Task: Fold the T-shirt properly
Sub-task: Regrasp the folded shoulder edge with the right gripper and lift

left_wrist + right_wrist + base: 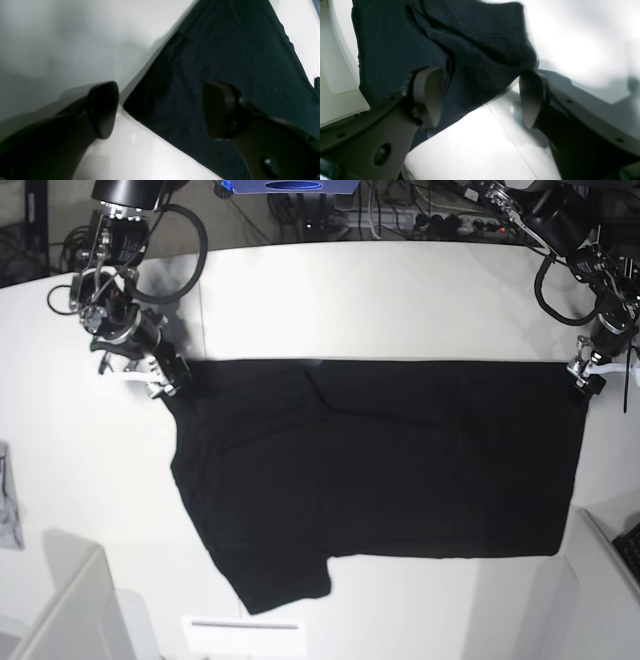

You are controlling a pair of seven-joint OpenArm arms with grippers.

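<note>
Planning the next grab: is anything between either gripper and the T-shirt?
Nothing visible. The left gripper hangs open over one corner of the T-shirt, and the right gripper is open at another corner.

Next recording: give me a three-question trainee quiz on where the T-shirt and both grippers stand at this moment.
1. True or false: the T-shirt lies spread on the white table with its orange sun print facing up.
2. Multiple choice: the right gripper is at A) the shirt's far corner on the base view's left, B) the sleeve near the front edge, C) the grey cloth scrap.
3. Short answer: how do the jaws of the left gripper stand, and what lies between them?

Key
1. False: only plain black shows.
2. A
3. Apart, astride a corner of the shirt, not clamped on it.
</note>
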